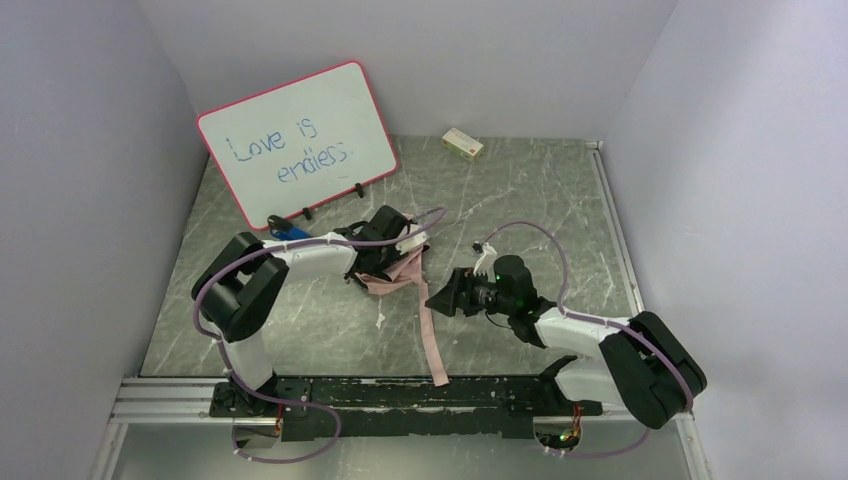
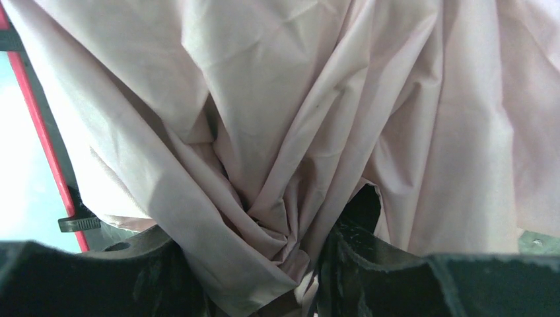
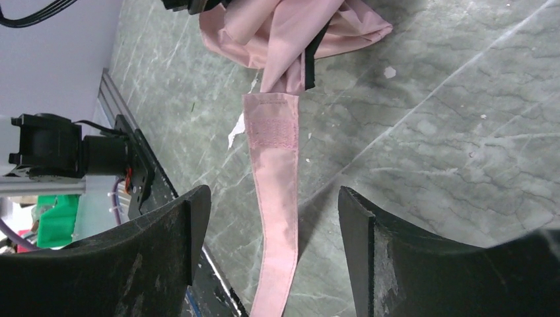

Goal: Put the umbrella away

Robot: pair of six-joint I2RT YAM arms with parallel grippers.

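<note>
The umbrella (image 1: 402, 278) is lying collapsed in a pale pink bundle near the middle of the surface (image 1: 540, 220). Its strap (image 1: 432, 340) is trailing flat out of the bundle, long axis running from 12 toward 6 o'clock, with the free end tipping slightly to 5 at the near edge. In the right wrist view a rough fastening patch is showing on the strap.

At 11 o'clock a pink-framed whiteboard (image 1: 300, 140) is standing tilted back, reading "Love is endless" in blue handwriting. A small cream box (image 1: 462, 145) is sitting at 12 o'clock, any print on it too small to read.

The left arm is reaching in from 8 o'clock with its elbow folded, and the left tool (image 1: 372, 272) is pinching gathered canopy fabric between its fingers (image 2: 396, 277). The right arm is bending in from 4 o'clock, wrist low and pointing toward 9. The right tool (image 1: 440, 297) is standing wide, gripping nothing, and in its own camera the strap is lying on the surface between its fingers (image 3: 165, 251).
</note>
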